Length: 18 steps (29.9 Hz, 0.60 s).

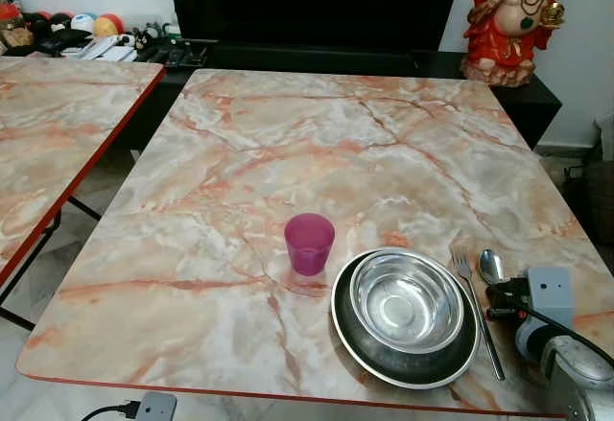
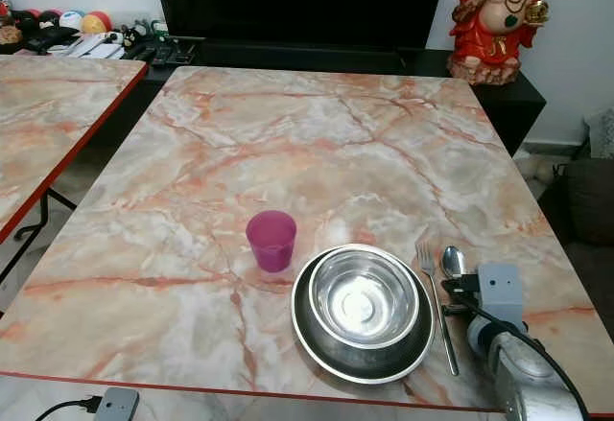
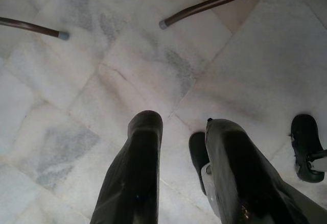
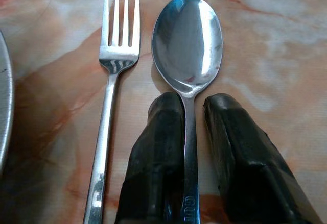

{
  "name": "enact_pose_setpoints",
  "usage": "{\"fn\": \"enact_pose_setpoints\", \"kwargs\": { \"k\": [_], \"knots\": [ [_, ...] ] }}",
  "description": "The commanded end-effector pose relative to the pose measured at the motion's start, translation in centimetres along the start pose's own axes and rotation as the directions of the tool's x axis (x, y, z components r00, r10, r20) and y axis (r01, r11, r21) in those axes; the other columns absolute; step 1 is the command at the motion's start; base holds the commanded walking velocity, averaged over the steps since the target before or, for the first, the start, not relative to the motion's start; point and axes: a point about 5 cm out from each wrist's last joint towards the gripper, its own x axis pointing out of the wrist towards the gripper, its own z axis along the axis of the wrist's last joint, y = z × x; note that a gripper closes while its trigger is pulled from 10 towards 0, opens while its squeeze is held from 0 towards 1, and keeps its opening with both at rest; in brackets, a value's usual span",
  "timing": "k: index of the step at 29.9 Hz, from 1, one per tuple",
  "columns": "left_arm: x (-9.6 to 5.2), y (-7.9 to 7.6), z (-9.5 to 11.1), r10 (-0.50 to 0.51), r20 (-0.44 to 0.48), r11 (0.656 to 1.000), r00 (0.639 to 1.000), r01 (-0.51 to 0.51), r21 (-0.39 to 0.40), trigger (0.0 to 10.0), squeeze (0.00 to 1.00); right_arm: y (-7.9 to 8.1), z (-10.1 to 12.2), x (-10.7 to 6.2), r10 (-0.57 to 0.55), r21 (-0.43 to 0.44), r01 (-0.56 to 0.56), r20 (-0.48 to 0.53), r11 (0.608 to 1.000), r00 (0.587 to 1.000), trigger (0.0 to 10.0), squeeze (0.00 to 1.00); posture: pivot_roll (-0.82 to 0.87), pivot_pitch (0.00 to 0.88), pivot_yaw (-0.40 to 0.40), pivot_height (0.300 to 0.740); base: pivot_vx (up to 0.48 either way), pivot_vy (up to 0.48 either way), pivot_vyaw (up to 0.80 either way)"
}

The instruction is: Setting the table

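Note:
On the marble table (image 1: 336, 133) near its front edge, a steel bowl (image 1: 406, 301) sits in a dark steel plate (image 1: 384, 368). A pink cup (image 1: 309, 242) stands upright just left of the plate. A fork (image 1: 477, 311) lies right of the plate, and a spoon (image 1: 490, 266) lies beside it. My right gripper (image 4: 194, 101) rests low over the table with its fingers (image 4: 158, 147) close on either side of the spoon's (image 4: 188, 40) handle, beside the fork (image 4: 112, 81). My left gripper (image 3: 184, 127) hangs over the floor, fingers apart and holding nothing.
A second marble table (image 1: 58, 124) stands to the left across a narrow gap. A black TV unit (image 1: 317, 9) and a red statue (image 1: 508, 18) sit behind the far edge. A cable plugs into the grey box on my left arm. Table legs (image 3: 214, 2) cross the tiles.

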Motion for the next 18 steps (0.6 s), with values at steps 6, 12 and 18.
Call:
{"fn": "enact_pose_setpoints", "kwargs": {
  "k": [6, 12, 18],
  "knots": [
    [-0.1, -0.2, -0.7, -0.007, -0.039, 1.0, 0.999, 0.008, 0.009, 10.0, 0.0, 1.0, -3.6, -0.1, 0.055, 0.027, -0.051, -0.163, 0.998, 0.985, 10.0, 0.0, -0.12, 0.114, 0.009, 0.74, 0.0, 0.0, 0.0],
    [-0.1, -0.2, -0.6, -0.007, -0.038, 1.0, 0.999, 0.007, 0.01, 10.0, 0.0, 0.5, -2.0, -0.2, 0.053, 0.047, -0.049, -0.104, 0.998, 0.993, 10.0, 0.0, -0.12, 0.111, 0.011, 0.74, 0.0, 0.0, 0.0],
    [0.0, -0.3, -0.6, -0.01, -0.039, 1.0, 0.999, 0.01, 0.01, 10.0, 0.0, 0.4, -1.3, -0.3, 0.053, 0.034, -0.051, -0.083, 0.998, 0.995, 10.0, 0.0, -0.12, 0.108, 0.011, 0.74, 0.0, 0.0, 0.0]
  ]
}}
